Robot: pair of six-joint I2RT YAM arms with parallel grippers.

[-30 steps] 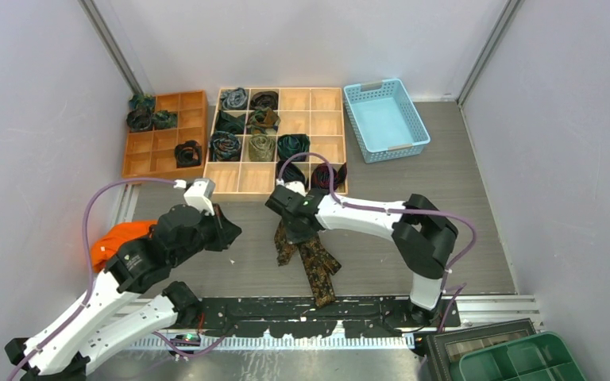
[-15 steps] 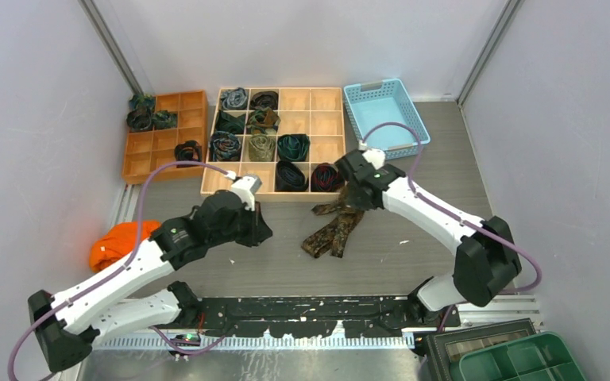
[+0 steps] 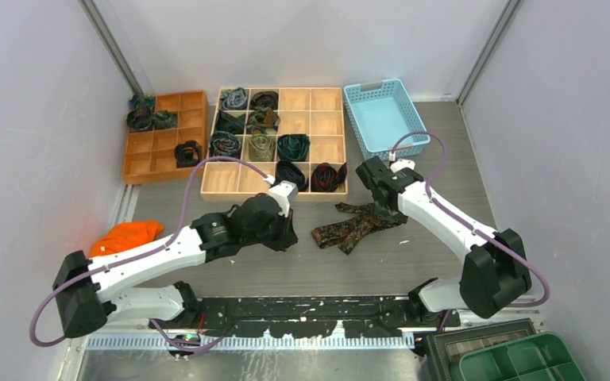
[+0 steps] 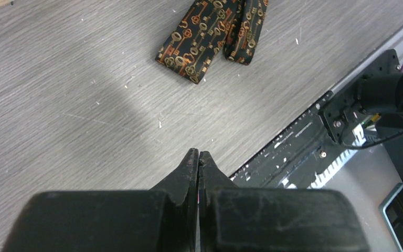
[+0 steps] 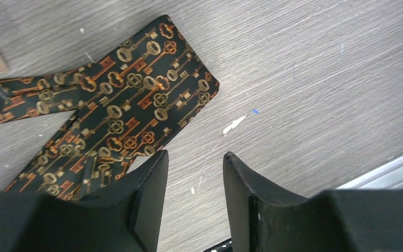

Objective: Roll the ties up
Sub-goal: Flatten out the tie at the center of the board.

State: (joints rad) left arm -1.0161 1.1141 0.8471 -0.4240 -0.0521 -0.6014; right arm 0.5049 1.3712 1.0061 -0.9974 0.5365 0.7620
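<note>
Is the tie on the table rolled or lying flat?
Flat, not rolled. The tie lies as a strip doubled over on the table; the wrist views show flat ends and no spiral.

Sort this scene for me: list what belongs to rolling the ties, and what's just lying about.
Belongs to the job:
unrolled key-pattern tie, lying flat
rolled ties in the wooden grid tray and the orange tray

Just lying about:
orange cloth
blue basket
green bin
</note>
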